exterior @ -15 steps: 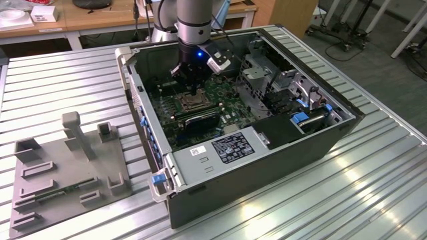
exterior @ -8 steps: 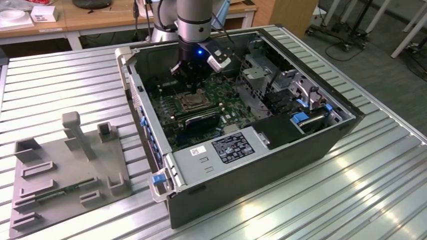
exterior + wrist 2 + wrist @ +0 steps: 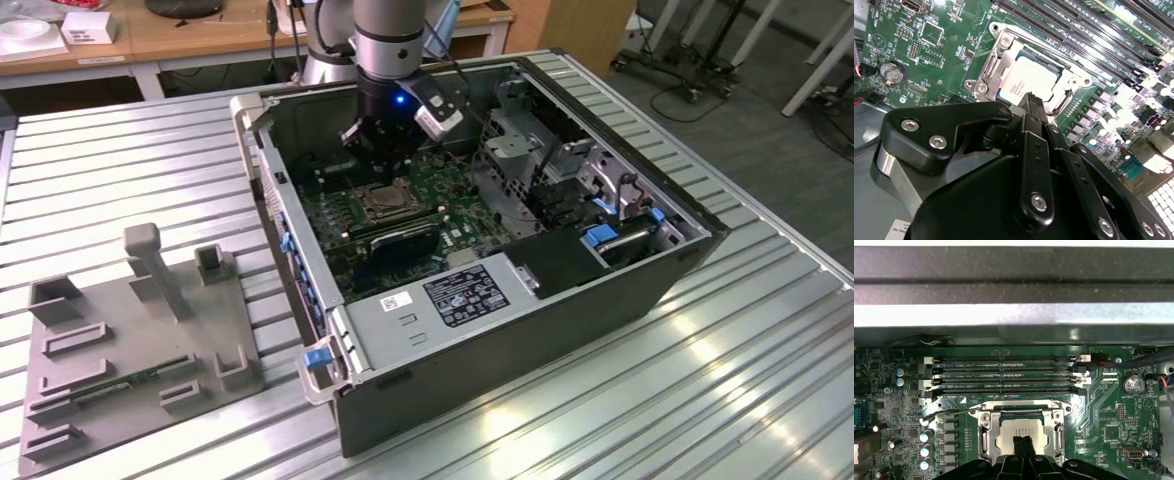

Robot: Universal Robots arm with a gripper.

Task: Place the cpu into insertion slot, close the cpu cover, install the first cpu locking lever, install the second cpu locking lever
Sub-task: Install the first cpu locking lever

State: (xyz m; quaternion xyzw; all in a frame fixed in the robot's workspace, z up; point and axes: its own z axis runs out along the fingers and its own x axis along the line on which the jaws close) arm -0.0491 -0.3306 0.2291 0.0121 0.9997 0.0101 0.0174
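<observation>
My jaws are drawn narrow, the two black fingertips [image 3: 1018,442] [image 3: 1030,100] pressed together with nothing between them. They rest over the cpu [image 3: 1021,429] [image 3: 1029,75], at or just above its pale metal top; I cannot tell whether they touch it. The cpu lies flat in the insertion slot [image 3: 386,200], its top showing through the cut-out of the cpu cover [image 3: 986,432] [image 3: 990,65], which lies down around it. A thin wire lever [image 3: 949,413] sticks out sideways from one corner of the cover, over the green motherboard [image 3: 1109,410].

In the exterior view I reach down from twelve o'clock into the open computer case [image 3: 627,290], which lies on its side on the ribbed metal table [image 3: 747,380]. The long black memory slots [image 3: 400,236] run just beside the slot, at about six o'clock from it. A grey fixture plate [image 3: 134,350] sits on the table at eight o'clock from the case, apart from it.
</observation>
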